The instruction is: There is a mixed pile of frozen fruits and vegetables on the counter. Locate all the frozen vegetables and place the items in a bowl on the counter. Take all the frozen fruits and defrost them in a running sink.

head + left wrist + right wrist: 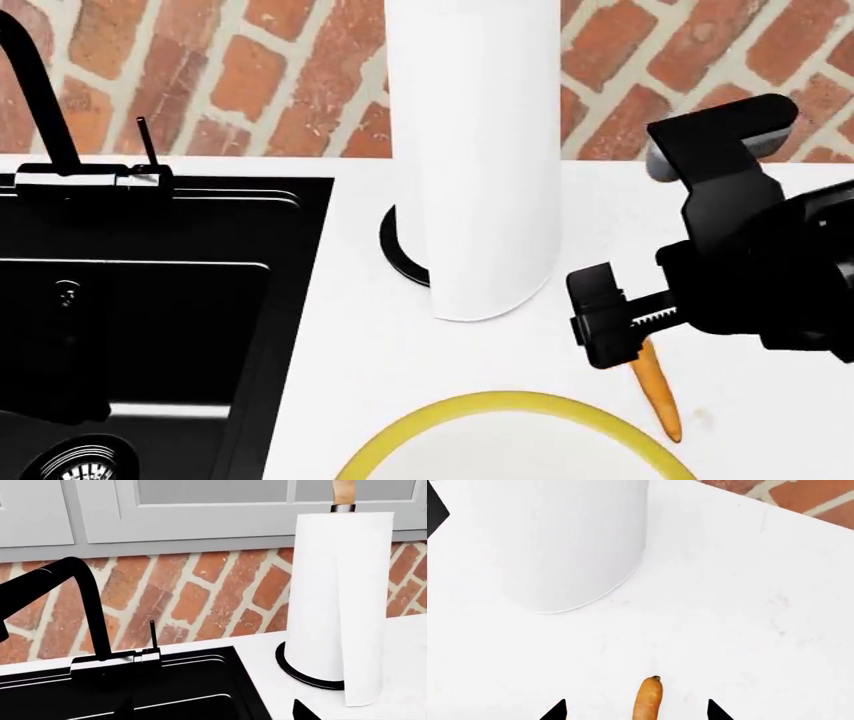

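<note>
- Bowl [514, 430] sits nearest in the head view. Only its yellow rim and a bit of white inside show. Nothing can be seen in that bit.
- Carrot [654, 390] lies on the white counter [347, 350], just beside the bowl rim, not in it. It is thin, orange and smooth.
- Right gripper [637, 711] is open above the carrot. Its black tips stand apart, one on each side, not touching it.
- Sink [134, 330] is black and boxy, with a round steel drain [80, 462]. No food shows in the part we can see.
- Paper roll [474, 150] stands tall, white and round on a black ring base [310, 672], behind the bowl.
- Tap [60, 605] is black with a thin lever [153, 636].
- Brick wall [193, 595] is farthest, red with pale lines.
- Left gripper is open, its black tips apart.
</note>
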Available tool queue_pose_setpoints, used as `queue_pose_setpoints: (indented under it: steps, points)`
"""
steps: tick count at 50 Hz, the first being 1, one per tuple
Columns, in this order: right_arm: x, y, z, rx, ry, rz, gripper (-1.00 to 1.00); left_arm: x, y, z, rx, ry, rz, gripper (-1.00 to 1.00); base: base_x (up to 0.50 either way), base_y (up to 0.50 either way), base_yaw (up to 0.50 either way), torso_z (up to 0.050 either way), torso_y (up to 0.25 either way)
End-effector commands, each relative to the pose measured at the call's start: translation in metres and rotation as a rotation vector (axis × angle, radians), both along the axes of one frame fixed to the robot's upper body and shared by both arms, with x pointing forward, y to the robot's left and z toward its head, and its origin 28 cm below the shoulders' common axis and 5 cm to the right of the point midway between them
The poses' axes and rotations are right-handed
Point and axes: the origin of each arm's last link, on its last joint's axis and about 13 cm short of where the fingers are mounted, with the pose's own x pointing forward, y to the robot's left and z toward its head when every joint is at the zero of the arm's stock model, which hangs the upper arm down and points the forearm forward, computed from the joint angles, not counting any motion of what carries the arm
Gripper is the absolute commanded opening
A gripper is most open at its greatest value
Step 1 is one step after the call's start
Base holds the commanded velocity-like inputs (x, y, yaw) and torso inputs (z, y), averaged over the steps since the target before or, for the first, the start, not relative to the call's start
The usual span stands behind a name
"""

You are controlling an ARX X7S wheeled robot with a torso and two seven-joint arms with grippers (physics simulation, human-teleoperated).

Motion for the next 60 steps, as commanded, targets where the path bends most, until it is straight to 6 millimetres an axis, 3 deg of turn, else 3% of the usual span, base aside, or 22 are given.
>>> queue_pose_setpoints:
  steps: [1, 20, 28, 36, 37, 50, 60]
  points:
    - [0.014, -0.004, -0.019, -0.001, 0.116, -0.040, 1.00, -0.002, 0.000, -0.002, 0.002, 0.004, -0.006, 1.00, 0.00, 0.00, 0.00, 0.000, 0.000]
    - [0.035, -0.003, -0.049, 0.074, 0.193, -0.102, 1.00, -0.002, 0.001, -0.007, 0.009, 0.015, -0.004, 1.00, 0.00, 0.00, 0.00, 0.000, 0.000]
    - [0.033, -0.002, -0.067, 0.074, 0.233, -0.103, 1.00, -0.004, 0.002, -0.009, 0.013, 0.020, -0.008, 1.00, 0.00, 0.00, 0.00, 0.000, 0.000]
    - [0.029, -0.003, -0.071, 0.076, 0.244, -0.100, 1.00, -0.002, 0.000, -0.008, 0.017, 0.018, -0.012, 1.00, 0.00, 0.00, 0.00, 0.000, 0.000]
    - [0.029, -0.003, -0.069, 0.074, 0.233, -0.095, -1.00, -0.002, 0.000, -0.007, 0.017, 0.017, -0.013, 1.00, 0.00, 0.00, 0.00, 0.000, 0.000]
    - [0.022, -0.004, -0.024, 0.088, 0.078, -0.083, -1.00, -0.003, -0.002, -0.005, 0.014, 0.011, -0.022, 1.00, 0.00, 0.00, 0.00, 0.000, 0.000]
    - [-0.022, 0.004, 0.013, 0.091, -0.047, -0.001, -1.00, -0.005, 0.000, -0.004, 0.014, 0.011, -0.025, 1.00, 0.00, 0.00, 0.00, 0.000, 0.000]
